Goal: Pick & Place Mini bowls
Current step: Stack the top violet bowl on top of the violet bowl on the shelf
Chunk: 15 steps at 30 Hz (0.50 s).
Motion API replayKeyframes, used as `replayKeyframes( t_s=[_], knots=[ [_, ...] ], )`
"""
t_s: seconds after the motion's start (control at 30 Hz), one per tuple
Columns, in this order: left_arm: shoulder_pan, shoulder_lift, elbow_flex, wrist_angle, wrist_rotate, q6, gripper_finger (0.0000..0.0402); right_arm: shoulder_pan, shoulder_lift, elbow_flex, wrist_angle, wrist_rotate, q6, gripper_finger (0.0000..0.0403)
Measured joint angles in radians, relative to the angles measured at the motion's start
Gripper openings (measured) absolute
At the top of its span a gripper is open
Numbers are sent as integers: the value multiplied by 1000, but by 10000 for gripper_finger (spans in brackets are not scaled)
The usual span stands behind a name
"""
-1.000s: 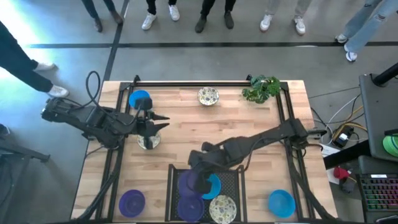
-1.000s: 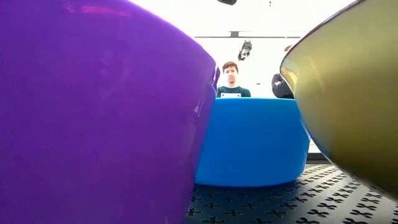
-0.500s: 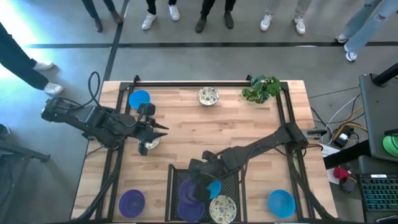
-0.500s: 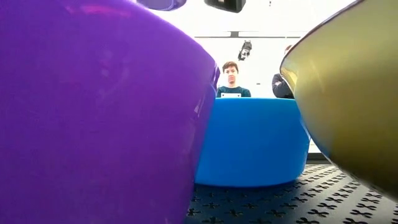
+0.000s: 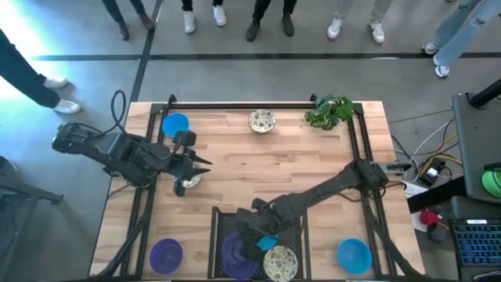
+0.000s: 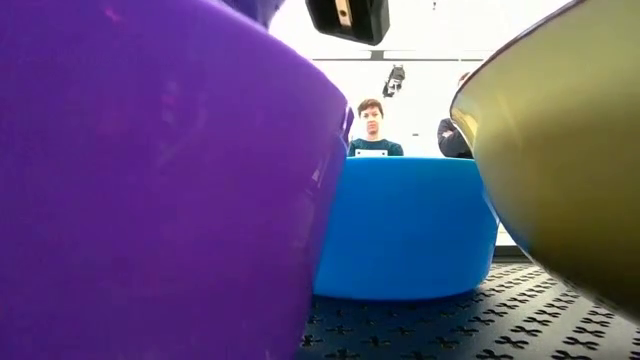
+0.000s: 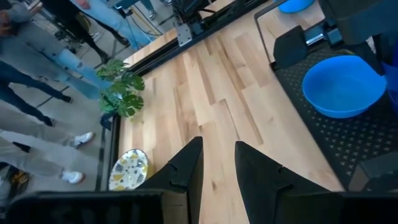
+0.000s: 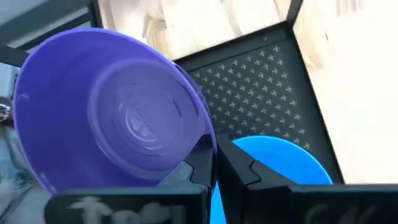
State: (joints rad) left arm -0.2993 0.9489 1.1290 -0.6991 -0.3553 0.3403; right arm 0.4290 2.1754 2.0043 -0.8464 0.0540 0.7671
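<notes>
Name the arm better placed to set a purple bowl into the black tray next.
Right. Its gripper is pinched on a purple bowl's rim above the black tray, beside the blue bowl. The left gripper hovers over bare table farther back, fingers open.

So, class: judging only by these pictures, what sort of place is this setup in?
Probably a robotics lab or demo floor. Two arms are mounted on a framed wooden table, people's feet line its far edge on a concrete floor, and a desk with a keyboard and cables stands beside it.
</notes>
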Motion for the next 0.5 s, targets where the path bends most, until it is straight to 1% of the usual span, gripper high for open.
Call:
replayKeyframes(
  t_s=[0.23,0.4,0.5],
  knots=[
    [0,0,-1,0,10,-4,96,16,0,-65,70,-15,43,8],
    [3,0,-2,-1,105,-19,96,21,0,-113,140,-39,57,8],
    [3,0,-2,-1,118,-22,96,21,0,-128,149,-40,61,8]
  ],
)
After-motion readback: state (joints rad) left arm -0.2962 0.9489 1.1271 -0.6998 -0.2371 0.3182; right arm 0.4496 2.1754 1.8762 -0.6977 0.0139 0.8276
